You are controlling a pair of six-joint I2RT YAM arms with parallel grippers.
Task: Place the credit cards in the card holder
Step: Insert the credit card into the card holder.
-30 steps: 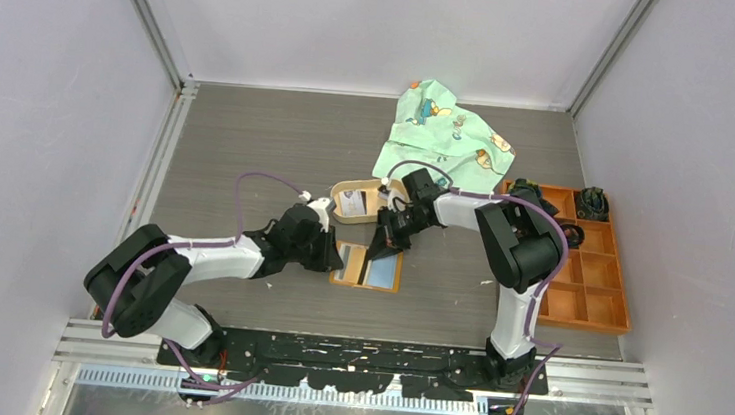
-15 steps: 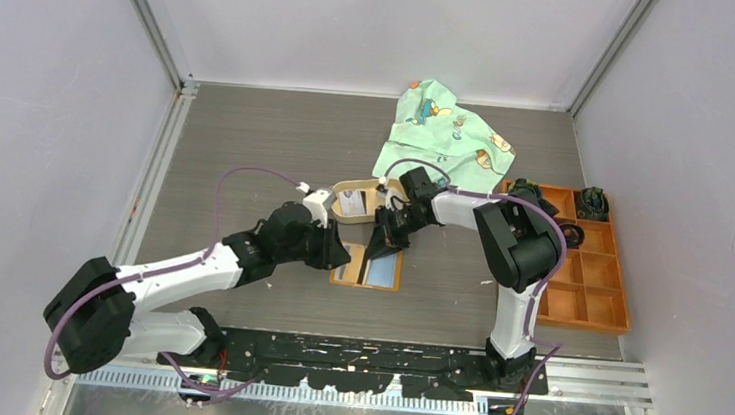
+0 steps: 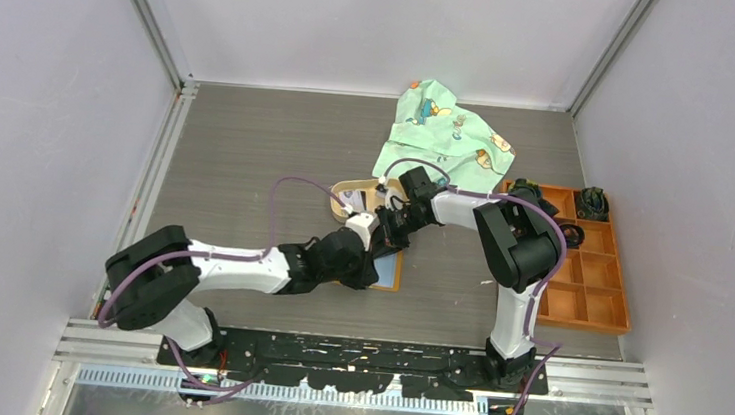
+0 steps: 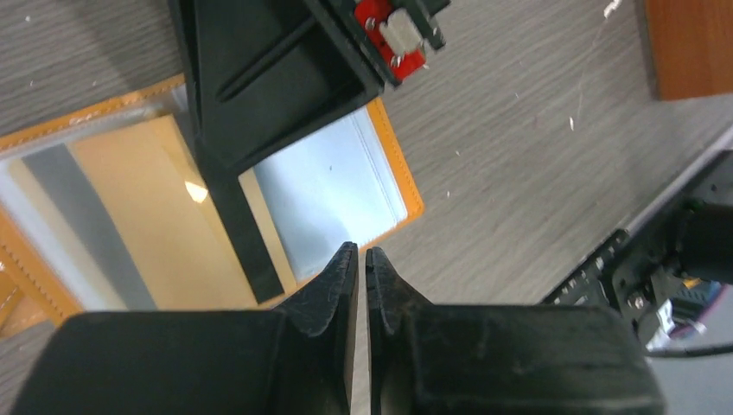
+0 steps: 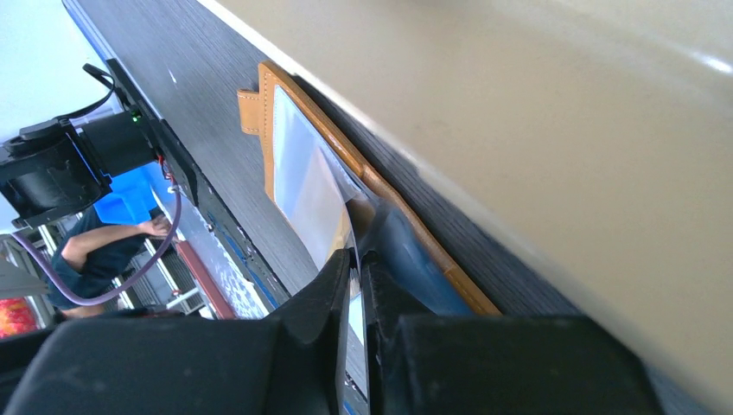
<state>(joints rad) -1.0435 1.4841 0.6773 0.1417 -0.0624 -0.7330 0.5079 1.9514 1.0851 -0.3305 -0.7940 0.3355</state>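
at table centre: 1 card holder, open | left fingers clenched, empty | right fingers clenched

Pale lavender-white panels close in a grey wood-grain tabletop: a back wall, a left wall and a right wall. Aluminium posts run up the far corners. A slotted metal rail edges the near side. The light is soft and even.
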